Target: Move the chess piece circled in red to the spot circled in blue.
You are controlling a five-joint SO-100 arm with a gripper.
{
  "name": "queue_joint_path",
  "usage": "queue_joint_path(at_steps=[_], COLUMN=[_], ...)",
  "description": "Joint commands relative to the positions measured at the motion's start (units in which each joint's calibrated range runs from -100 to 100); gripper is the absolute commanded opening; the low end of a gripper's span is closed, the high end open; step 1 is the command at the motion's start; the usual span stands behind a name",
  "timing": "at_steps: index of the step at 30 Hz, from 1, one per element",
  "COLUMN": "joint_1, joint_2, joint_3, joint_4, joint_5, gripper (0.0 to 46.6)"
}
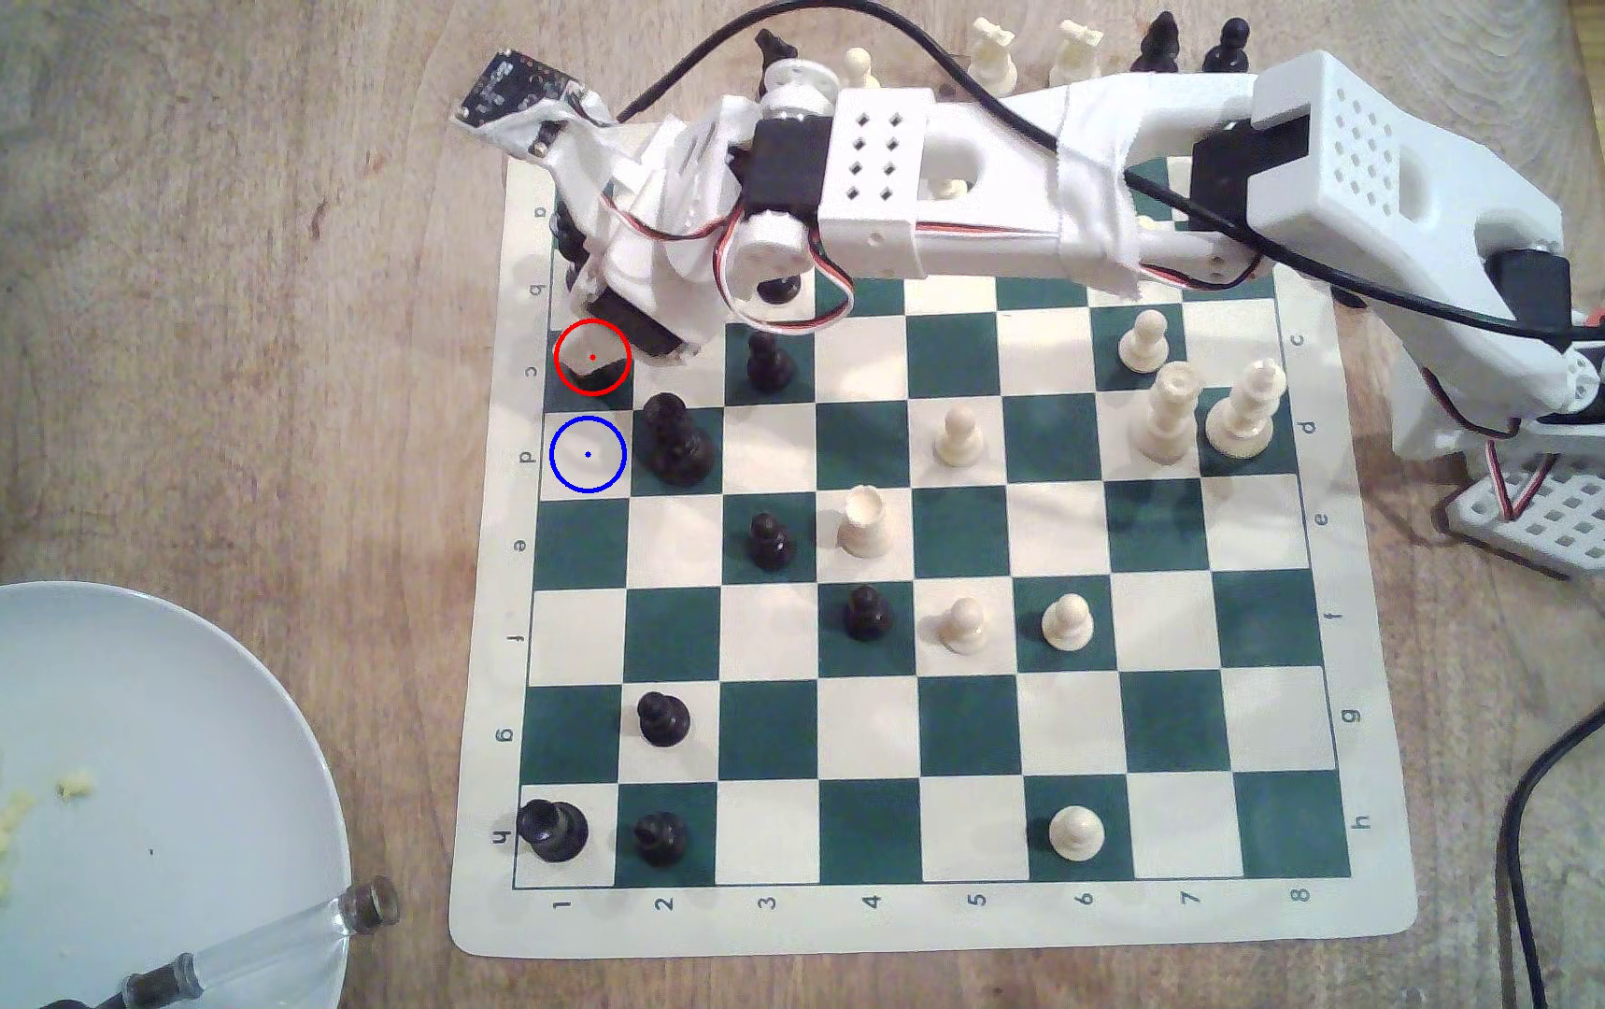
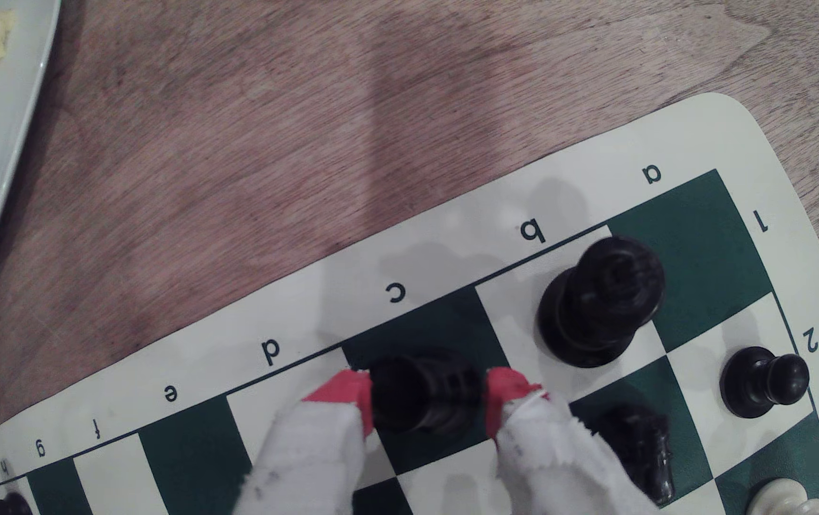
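Claw (image 2: pixel 427 401) astride black chess piece (image 2: pixel 422 393) on green c-file square.

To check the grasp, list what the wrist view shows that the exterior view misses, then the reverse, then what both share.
Wrist view: the red-tipped fingers of the gripper flank the black chess piece on green square c1; contact is unclear.
Exterior view: the blue-circled spot is bare, one square along the board's edge from the red circle, where the arm covers the piece.
Both: the board, the plate with yellow crumbs, and the wooden table.
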Motion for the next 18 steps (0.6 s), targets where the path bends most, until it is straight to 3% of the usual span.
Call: queue_joint_path(at_steps=[1, 18], joint_1=[-0.31, -0.47], joint_2=[-2.25, -1.57], joint_3=[-6.5, -7.13], joint_4=[-1.18, -1.01], joint_5=[0.2, 0.29], gripper=[12.8, 13.3])
